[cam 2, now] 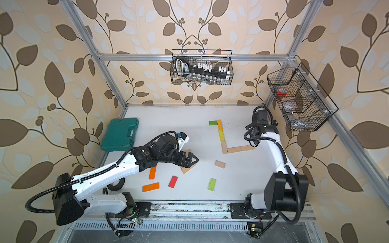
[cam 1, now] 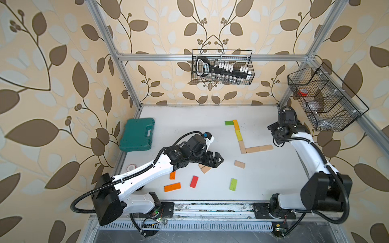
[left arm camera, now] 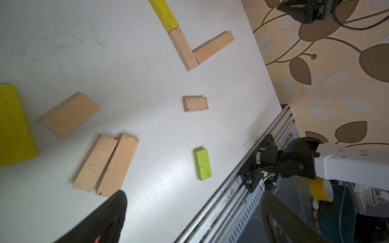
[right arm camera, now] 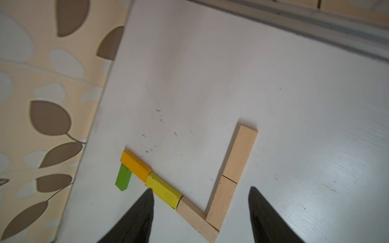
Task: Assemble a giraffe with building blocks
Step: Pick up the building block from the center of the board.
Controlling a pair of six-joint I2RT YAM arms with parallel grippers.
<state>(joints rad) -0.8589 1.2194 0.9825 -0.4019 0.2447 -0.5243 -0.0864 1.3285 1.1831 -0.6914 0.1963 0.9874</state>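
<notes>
- Already the giraffe [cam 1: 242,145] lies flat toward 1 o'clock on the desk [cam 1: 185,117]: green head block [cam 1: 228,122], orange block [cam 1: 236,124], yellow block [cam 1: 239,135], then a beige body run [cam 1: 259,148]; no legs yet
- Right tool [right arm camera: 200,202] hangs to the right of the body's corner, fingers spread, gripping nothing
- Left tool [cam 1: 219,161] hovers spread wide and empty over a pair of beige planks [cam 1: 204,168] just off centre toward 7 o'clock
- Step in hand, I judge: fetching a leg
- Next move calls for lowering onto one plank, pinching its narrow sides without nudging its neighbour, then setting it at 6 o'clock of the body
</notes>
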